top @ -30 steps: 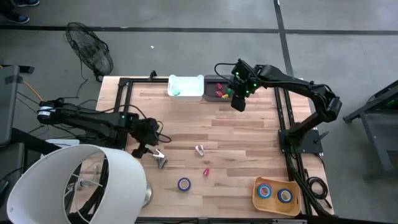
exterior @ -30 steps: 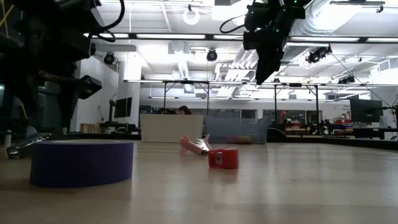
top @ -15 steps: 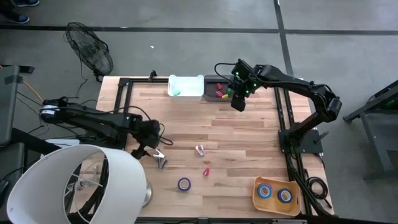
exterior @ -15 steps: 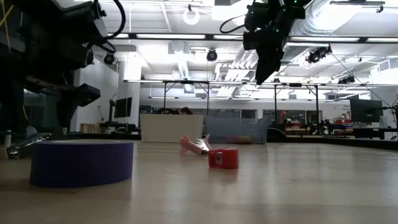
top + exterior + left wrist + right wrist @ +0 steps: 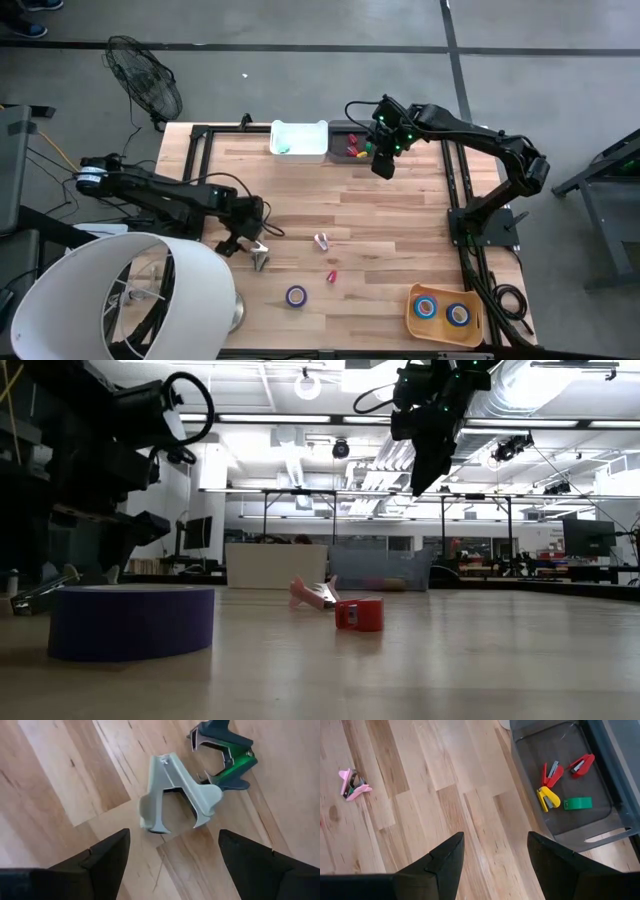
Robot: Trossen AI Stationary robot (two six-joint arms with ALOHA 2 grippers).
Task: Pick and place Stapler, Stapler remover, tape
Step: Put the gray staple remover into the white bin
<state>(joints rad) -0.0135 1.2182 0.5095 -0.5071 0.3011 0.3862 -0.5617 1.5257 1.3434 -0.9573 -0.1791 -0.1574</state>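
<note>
left end effector (image 5: 170,855) spread, grey remover (image 5: 175,795), green remover (image 5: 225,755) wrist-only

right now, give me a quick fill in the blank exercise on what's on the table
1. The left gripper hovers with jaws ____ over a grey staple remover.
2. The loose tape roll on the wood is ____ in colour.
3. The tan tray holds ____ tape rolls.
4. The staple remover seen from the right wrist is ____.

Missing words: open; purple; two; pink
</note>
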